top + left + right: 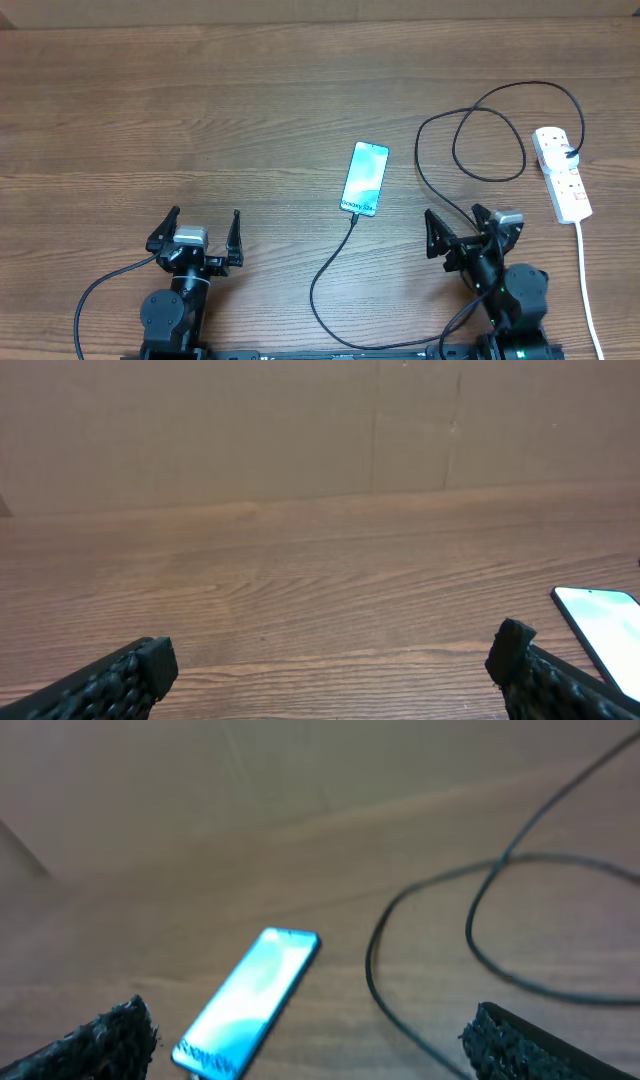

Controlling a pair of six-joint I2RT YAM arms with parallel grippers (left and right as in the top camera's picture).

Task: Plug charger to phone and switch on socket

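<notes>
Wooden bench [200, 100], phone [365, 178] lit at frame centre, charger [313, 292] seemingly already seated in its lower end. Left claw [204, 214] and right claw [453, 213] sit spread, empty, along the bottom edge. Switching remains, I reckon: the right one must reach the socket [562, 175] at far right and press its switch.

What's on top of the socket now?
A white plug sits in the socket near its far end, the charger running off it. What lies under the plug is hidden; whether the strip is on cannot be told.
</notes>
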